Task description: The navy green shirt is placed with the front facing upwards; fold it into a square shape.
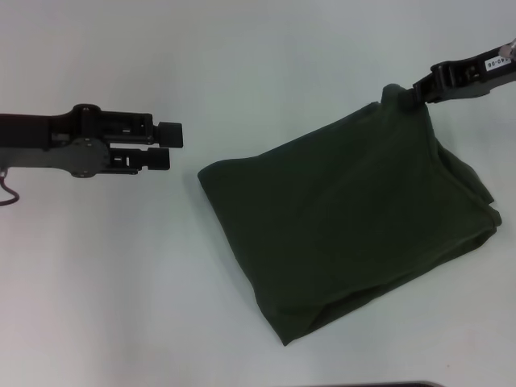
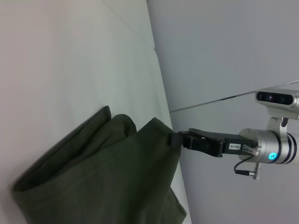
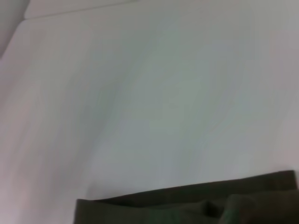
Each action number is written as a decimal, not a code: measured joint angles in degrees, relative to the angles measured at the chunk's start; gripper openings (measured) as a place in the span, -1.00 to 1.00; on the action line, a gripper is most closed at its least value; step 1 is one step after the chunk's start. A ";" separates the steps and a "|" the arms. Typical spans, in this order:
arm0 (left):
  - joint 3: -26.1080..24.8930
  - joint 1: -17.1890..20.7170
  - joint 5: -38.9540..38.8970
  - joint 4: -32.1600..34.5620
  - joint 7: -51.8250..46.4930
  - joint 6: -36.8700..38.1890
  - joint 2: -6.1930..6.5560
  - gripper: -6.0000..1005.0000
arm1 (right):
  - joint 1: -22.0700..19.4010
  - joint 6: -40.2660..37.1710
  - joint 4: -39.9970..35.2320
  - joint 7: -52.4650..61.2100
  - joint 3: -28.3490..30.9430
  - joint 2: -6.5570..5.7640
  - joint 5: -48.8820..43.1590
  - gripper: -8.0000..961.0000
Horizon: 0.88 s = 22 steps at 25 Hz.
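A dark olive-green shirt [image 1: 347, 218], already folded into a rough tilted square, lies on a white table [image 1: 121, 290], to the robot's right of centre. The right gripper [image 1: 413, 94] reaches in from the far right, its fingers pinched together on the shirt's far corner. The left gripper [image 1: 171, 146] is held level just left of the shirt, clear of it, its fingers slightly apart and holding nothing.

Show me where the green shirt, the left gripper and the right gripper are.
navy green shirt [image 1: 347, 218], head view, middle of folded cloth.
left gripper [image 1: 169, 146], head view, between its fingertips.
right gripper [image 1: 413, 94], head view, tip at shirt's corner.
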 joint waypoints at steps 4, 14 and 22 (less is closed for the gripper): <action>-0.07 -0.09 0.00 0.00 -0.09 0.02 0.07 0.27 | -0.24 -0.65 -0.79 -1.22 -0.01 -0.30 2.80 -0.96; -0.22 -0.34 0.00 0.00 -0.23 0.05 0.04 0.27 | -0.14 5.13 2.78 -3.03 -1.75 -0.57 0.77 -0.96; -0.20 -0.28 -0.01 0.40 -0.28 0.09 0.00 0.27 | 0.38 8.88 7.17 -2.84 -4.26 -0.65 -0.01 -0.96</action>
